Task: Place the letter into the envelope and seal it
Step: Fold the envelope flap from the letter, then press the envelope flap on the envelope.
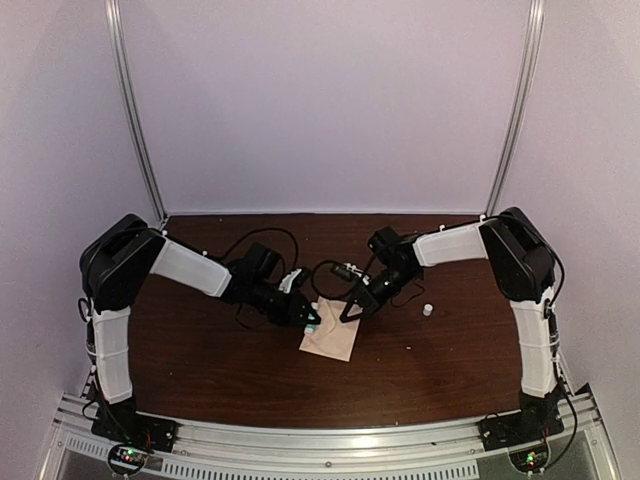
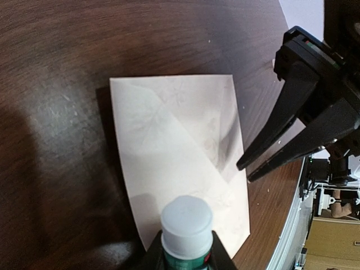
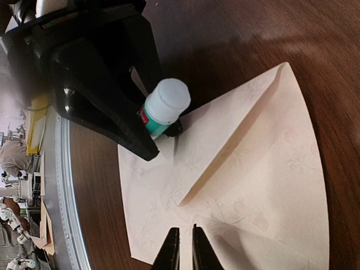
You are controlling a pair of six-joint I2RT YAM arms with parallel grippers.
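Note:
The cream envelope (image 1: 331, 341) (image 2: 169, 169) (image 3: 247, 180) lies flat on the brown table between the two arms. Its triangular flap is folded over the body, and one flap edge stands slightly raised. The letter is hidden from view. My left gripper (image 1: 311, 320) (image 2: 187, 254) is shut on a teal glue stick (image 2: 187, 225) (image 3: 163, 108) with a white top, held just above the envelope's left edge. My right gripper (image 1: 351, 311) (image 2: 244, 172) (image 3: 184, 229) is slightly open, with nothing between its fingers. Its tips hover at the flap's point.
A small white cylinder (image 1: 427, 310) sits on the table to the right of the right gripper. Black cables (image 1: 250, 245) loop over the table behind both wrists. A metal rail (image 1: 330, 440) runs along the near edge.

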